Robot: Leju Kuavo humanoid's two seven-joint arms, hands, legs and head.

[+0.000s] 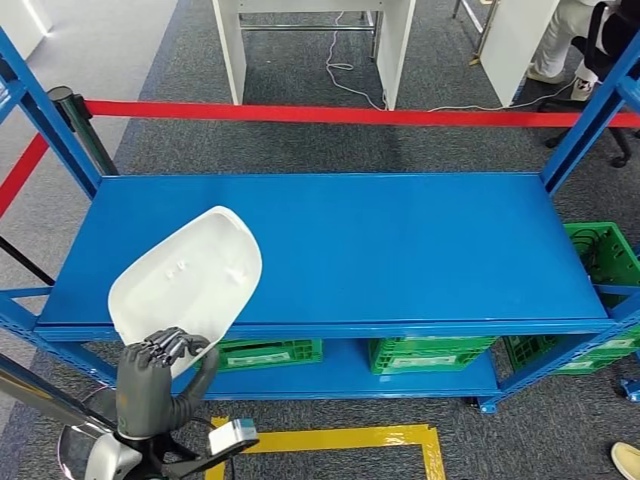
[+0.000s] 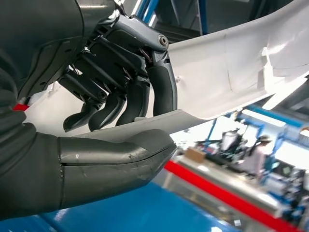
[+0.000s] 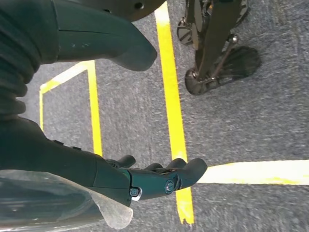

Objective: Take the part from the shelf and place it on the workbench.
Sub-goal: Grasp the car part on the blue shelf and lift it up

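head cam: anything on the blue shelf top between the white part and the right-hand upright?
Nothing. In the head view the blue metal shelf top is bare from the white moulded plastic part, held by the left hand, to the blue right upright.

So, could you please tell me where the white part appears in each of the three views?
Head view: the white part sits lower left, over the blue shelf's front edge, gripped by the left robot hand.
Left wrist view: the part spans the upper right, its edge between thumb and fingers.
Right wrist view: not in it.
Shared landmark: the red barrier tape.

Blue shelf [image 1: 392,240], white part [image 1: 189,275] over its front-left edge.
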